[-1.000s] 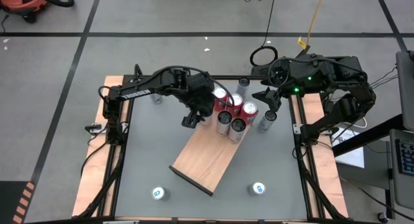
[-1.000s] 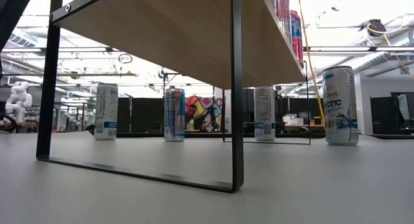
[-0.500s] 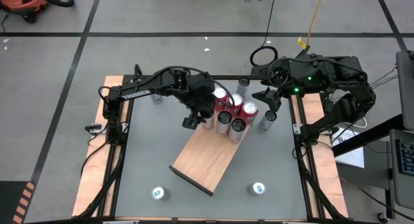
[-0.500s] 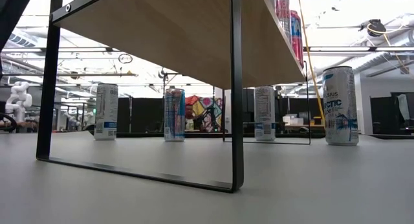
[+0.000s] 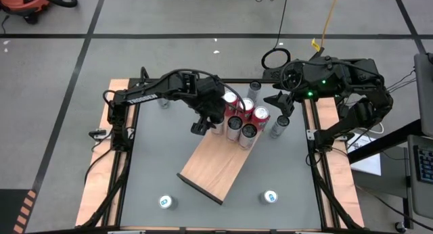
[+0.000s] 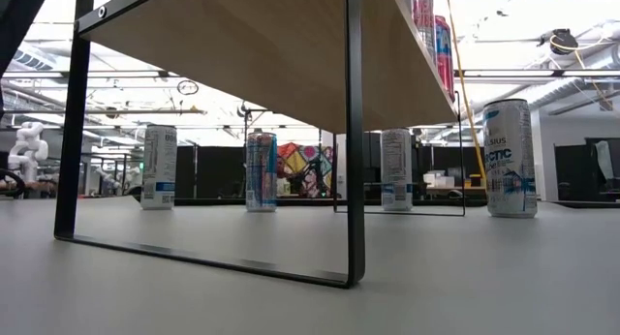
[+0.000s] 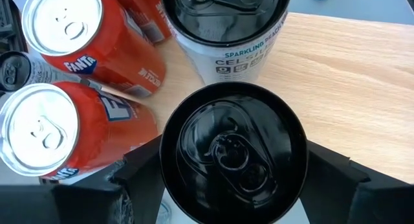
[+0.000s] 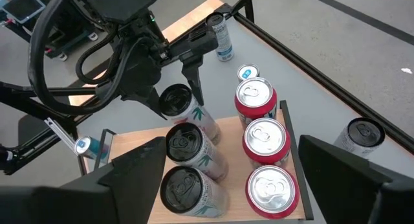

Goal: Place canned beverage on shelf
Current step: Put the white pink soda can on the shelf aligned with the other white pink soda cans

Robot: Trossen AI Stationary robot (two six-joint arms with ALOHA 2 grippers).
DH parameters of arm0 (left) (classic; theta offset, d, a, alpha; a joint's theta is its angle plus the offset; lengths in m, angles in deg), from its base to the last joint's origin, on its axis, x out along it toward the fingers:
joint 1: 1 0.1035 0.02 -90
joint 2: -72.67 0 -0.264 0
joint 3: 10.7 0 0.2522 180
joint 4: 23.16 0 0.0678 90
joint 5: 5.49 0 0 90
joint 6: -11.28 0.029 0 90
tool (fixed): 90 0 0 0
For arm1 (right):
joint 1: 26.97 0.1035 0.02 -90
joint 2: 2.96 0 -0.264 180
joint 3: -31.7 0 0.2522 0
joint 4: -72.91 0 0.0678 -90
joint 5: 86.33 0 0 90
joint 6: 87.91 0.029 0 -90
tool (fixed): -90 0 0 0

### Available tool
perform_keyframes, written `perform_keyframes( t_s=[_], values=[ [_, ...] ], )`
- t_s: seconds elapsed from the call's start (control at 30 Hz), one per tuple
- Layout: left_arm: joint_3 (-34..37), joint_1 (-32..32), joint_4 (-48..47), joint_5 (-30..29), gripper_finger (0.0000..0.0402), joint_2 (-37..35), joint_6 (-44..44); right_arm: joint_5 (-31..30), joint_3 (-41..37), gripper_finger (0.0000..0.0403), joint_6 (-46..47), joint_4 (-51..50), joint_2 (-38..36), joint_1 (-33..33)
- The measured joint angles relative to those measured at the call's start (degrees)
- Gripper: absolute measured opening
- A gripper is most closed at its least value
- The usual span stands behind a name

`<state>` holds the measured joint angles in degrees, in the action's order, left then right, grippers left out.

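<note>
The left pincer point(image 5: 205, 121) stood at the far end of the shelf point(image 5: 220, 163), its fingers point(image 7: 139, 175) set on either side of a black-topped can point(image 7: 231, 151) and seemingly still gripping it. That can sat on the wooden board, just beside another black-topped can point(image 7: 226, 30) and near two orange soda cans point(image 7: 61, 30). In the high view six cans were clustered at that end of the shelf, three red with silver tops and three dark-topped.

The step in hand looked like the setting-down of this can. The next move likely called for spreading the fingers and lifting straight up, since the neighbouring cans stood close and a sideways pull could tip them.

The right pincer point(image 5: 279, 102) waited with its jaws wide and empty beyond the shelf's corner, near a loose can point(image 5: 279, 126) on the tabletop point(image 5: 155, 159).
</note>
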<state>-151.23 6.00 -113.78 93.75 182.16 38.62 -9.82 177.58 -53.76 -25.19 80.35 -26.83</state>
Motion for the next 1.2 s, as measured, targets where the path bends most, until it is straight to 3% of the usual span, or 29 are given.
perform_keyframes(
  t_s=[0.33,0.7,1.0,1.2],
  values=[
    [0.5,0.0,1.6,-0.3,0.0286,0.0,0.2,0.0,0.0,0.0325,-0.1,0.0,0.0,0.0],
    [0.4,-0.1,1.3,-1.2,0.0361,0.0,0.4,0.0,0.0,0.0325,-0.3,0.0,0.0,0.0],
    [-3.3,0.1,0.2,-4.6,0.0364,-2.2,-1.4,-0.1,0.0,0.0325,-0.5,0.0,0.0,0.0],
    [-4.8,0.0,-5.7,-4.6,0.0364,-5.1,-6.6,-0.1,0.0,0.0325,-0.8,0.0,0.0,0.0]
  ],
)
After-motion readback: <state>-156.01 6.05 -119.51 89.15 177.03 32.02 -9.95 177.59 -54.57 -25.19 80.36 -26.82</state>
